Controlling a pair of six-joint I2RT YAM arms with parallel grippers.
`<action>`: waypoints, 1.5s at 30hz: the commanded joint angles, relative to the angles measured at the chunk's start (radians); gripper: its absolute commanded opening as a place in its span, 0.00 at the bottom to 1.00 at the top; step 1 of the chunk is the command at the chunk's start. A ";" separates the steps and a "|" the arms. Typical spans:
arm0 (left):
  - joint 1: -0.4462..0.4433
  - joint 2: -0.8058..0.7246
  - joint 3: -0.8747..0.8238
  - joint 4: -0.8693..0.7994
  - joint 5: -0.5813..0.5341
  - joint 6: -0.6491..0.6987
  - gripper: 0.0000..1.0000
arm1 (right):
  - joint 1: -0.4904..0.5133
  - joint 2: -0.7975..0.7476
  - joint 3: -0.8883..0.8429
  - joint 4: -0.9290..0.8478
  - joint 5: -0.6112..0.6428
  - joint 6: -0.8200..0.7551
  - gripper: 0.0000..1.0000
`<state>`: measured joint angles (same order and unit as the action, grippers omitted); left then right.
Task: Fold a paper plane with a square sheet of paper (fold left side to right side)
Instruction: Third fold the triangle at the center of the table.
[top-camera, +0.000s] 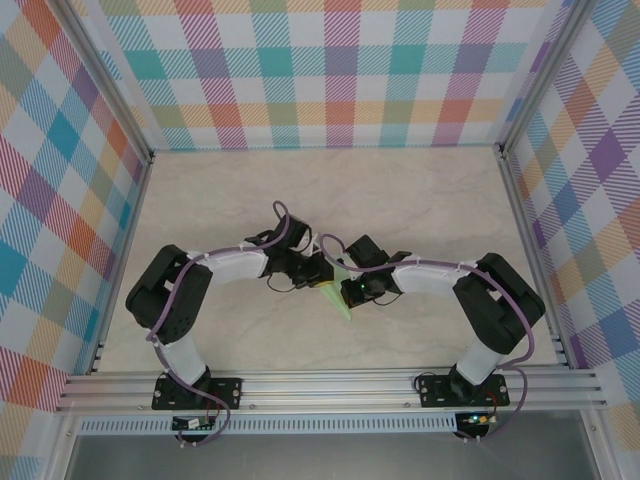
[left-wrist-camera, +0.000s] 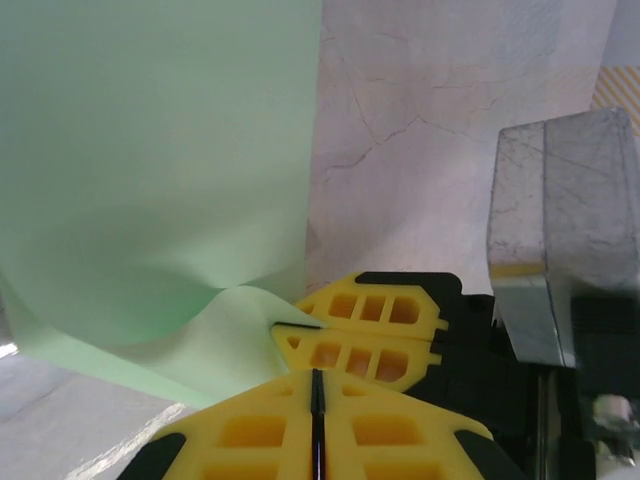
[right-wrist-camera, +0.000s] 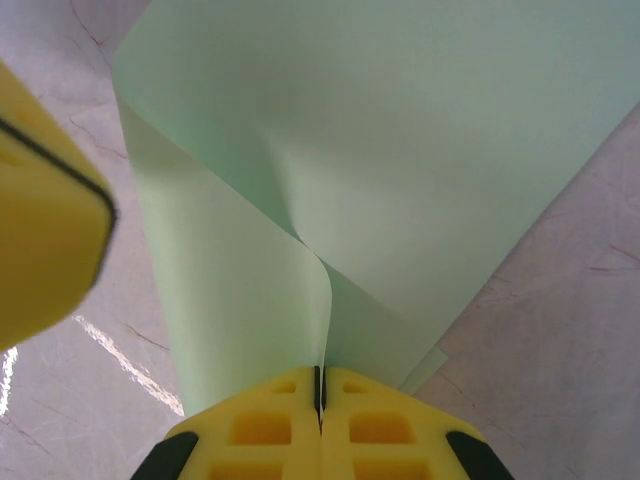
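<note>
A: Paper (top-camera: 343, 305) from above: it sits at mid-table (top-camera: 420, 200), a little toward the near edge, right where the two arms meet. A pale green corner pokes out toward the bases.

B: And the left gripper (top-camera: 322, 279) and right gripper (top-camera: 348, 289) are nose to nose over it. From up here I can't read either pair of jaws.

A: Left wrist view now. The paper (left-wrist-camera: 150, 150) stands up in a big bowed sheet on the left, marbled table (left-wrist-camera: 420, 120) behind it.

B: The left gripper (left-wrist-camera: 315, 378) is clenched, yellow fingers pressed flat together. The sheet's lower fold runs up against its left finger, but I can't tell whether any paper is nipped in the seam.

A: Just above it the right gripper (left-wrist-camera: 283, 327) comes in from the right, with a lip of the sheet running into its tip.

B: Right wrist view. The paper (right-wrist-camera: 400, 130) fans out wide, two layers curling down into a crease.

A: And that crease goes straight into the right gripper (right-wrist-camera: 321, 378), fingers clamped on it. The left gripper's yellow tip is a blur at the left edge.
</note>
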<state>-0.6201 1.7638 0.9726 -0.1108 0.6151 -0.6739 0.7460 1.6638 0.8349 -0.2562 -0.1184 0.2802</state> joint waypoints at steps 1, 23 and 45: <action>-0.016 0.040 0.017 0.029 -0.007 -0.019 0.09 | 0.006 0.057 -0.035 -0.076 0.008 -0.010 0.00; -0.029 0.087 -0.046 -0.023 -0.083 0.005 0.09 | 0.006 0.069 -0.033 -0.083 0.020 -0.013 0.00; -0.029 0.100 -0.074 -0.056 -0.130 0.027 0.08 | -0.095 -0.229 0.013 -0.151 -0.253 0.078 0.38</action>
<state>-0.6456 1.8393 0.9363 -0.0971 0.5480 -0.6640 0.6434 1.4448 0.8925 -0.4461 -0.1982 0.3019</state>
